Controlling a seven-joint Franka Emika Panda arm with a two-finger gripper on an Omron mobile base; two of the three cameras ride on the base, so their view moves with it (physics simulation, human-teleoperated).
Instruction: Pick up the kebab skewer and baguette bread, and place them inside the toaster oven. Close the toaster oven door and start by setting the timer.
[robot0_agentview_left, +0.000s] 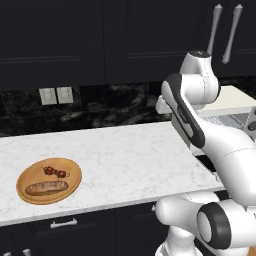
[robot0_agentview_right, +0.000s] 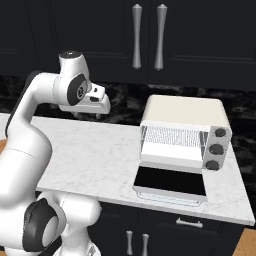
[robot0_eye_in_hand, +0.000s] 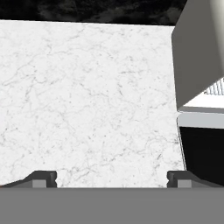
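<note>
1. at the lower left of the left base view, the kebab skewer (robot0_agentview_left: 55, 172) and baguette bread (robot0_agentview_left: 46, 188) lie side by side on a wooden plate (robot0_agentview_left: 72, 182), long axes roughly left-right, on the tabletop (robot0_agentview_left: 130, 155).
2. the gripper (robot0_eye_in_hand: 112, 177) hovers over bare tabletop beside the toaster oven (robot0_agentview_right: 182, 115), well apart from the plate; fingers (robot0_eye_in_hand: 43, 178) spread wide, empty.
3. the toaster oven door (robot0_agentview_right: 171, 181) hangs open; only the wire rack (robot0_agentview_right: 172, 136) shows inside.
</note>
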